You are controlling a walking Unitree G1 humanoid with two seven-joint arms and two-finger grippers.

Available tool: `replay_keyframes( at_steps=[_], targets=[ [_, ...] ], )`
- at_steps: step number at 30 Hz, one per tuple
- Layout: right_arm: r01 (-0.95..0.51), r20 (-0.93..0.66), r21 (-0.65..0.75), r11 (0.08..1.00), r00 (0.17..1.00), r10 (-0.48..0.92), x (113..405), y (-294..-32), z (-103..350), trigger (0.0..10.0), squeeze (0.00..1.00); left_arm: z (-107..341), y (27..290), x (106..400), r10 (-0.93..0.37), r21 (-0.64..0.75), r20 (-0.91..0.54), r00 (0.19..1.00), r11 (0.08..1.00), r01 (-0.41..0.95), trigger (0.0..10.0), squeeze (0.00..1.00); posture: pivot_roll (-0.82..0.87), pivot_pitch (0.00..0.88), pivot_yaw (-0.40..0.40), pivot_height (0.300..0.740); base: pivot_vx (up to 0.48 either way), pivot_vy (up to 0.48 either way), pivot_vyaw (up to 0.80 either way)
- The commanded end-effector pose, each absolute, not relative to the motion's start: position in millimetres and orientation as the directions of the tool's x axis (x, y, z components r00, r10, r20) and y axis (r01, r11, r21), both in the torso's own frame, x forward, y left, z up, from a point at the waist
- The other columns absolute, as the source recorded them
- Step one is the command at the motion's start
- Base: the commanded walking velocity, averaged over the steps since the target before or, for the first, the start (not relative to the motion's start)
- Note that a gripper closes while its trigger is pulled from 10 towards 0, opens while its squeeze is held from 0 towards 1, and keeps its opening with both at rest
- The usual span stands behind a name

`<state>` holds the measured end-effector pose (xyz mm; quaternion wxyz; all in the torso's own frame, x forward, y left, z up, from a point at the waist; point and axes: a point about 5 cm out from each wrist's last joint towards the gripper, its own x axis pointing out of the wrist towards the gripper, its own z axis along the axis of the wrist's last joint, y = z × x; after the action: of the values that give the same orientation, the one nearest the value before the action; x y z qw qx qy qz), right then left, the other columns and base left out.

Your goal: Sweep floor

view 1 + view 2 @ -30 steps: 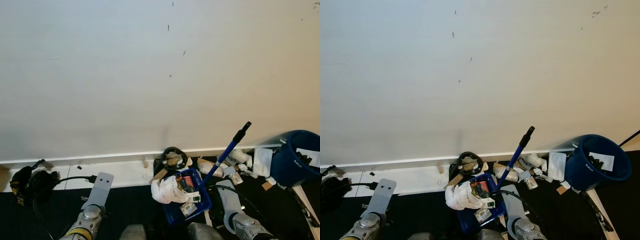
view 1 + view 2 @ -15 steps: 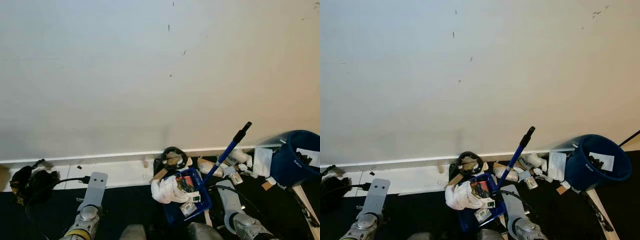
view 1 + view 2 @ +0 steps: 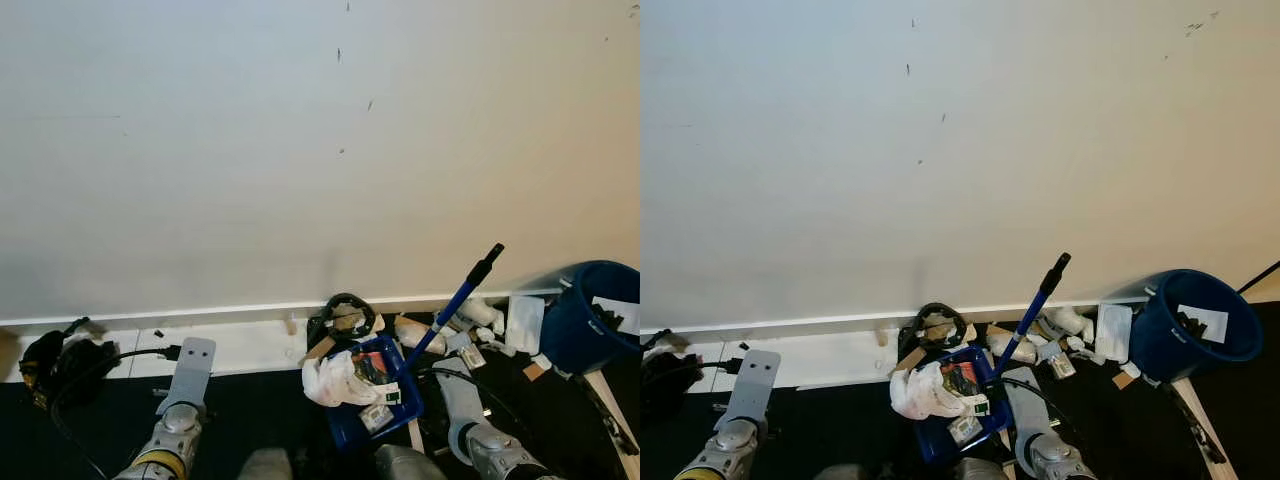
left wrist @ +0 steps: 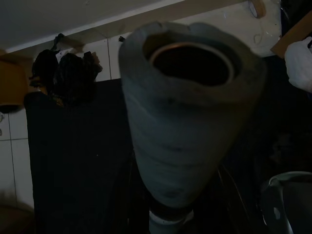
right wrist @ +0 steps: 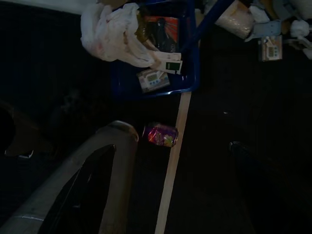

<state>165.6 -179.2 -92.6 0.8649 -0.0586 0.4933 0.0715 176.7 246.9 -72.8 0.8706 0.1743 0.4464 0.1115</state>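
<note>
blue dustpan stuffed with a white plastic bag, a purple drink can beside a wooden stick on dark floor.

A blue plastic dustpan sits on the dark floor just before the white baseboard, with a crumpled white plastic bag in its left part and a blue-handled broom leaning up and to the right from it. To its right, scattered white litter lies along the baseboard, and a round blue plastic bin stands at the floor's far right. At the floor's far left a crumpled black plastic bag lies against the baseboard.
</note>
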Motion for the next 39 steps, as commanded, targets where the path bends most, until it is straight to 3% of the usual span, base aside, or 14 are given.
replay_keyframes(
  at_steps=[1, 5, 16, 28, 39],
  targets=[
    [-0.078, -0.835, -0.021, 0.997, 0.550, 0.025, 176, -184, -87, 10.0, 0.00, -74, 238, 180, 0.335, 0.392, -0.739, 0.584, 0.920, -0.032, 10.0, 0.00, 0.15, 0.000, -0.073, 0.740, 0.000, 0.000, 0.00],
    [-0.014, -0.809, -0.018, 1.000, 0.588, -0.006, 184, -190, -83, 10.0, 0.00, -73, 237, 183, 0.331, 0.437, -0.760, 0.559, 0.897, 0.062, 10.0, 0.00, 0.15, 0.000, -0.066, 0.740, 0.000, 0.000, 0.00],
    [-0.082, -0.781, -0.045, 0.996, 0.625, 0.016, 181, -190, -82, 10.0, 0.00, -77, 231, 179, 0.329, 0.429, -0.759, 0.562, 0.902, 0.052, 10.0, 0.00, 0.14, 0.000, -0.074, 0.740, 0.000, 0.000, 0.00],
    [-0.186, -0.797, -0.041, 0.982, 0.599, 0.080, 182, -181, -83, 10.0, 0.00, -78, 236, 167, 0.381, 0.371, -0.730, 0.568, 0.918, -0.138, 10.0, 0.00, 0.16, 0.000, -0.110, 0.740, 0.000, 0.000, 0.00],
    [-0.262, -0.818, -0.015, 0.965, 0.558, 0.139, 183, -167, -85, 10.0, 0.00, -78, 241, 163, 0.379, 0.337, -0.736, 0.561, 0.924, -0.183, 10.0, 0.00, 0.17, 0.000, -0.131, 0.740, 0.000, 0.000, 0.00]
  ],
)
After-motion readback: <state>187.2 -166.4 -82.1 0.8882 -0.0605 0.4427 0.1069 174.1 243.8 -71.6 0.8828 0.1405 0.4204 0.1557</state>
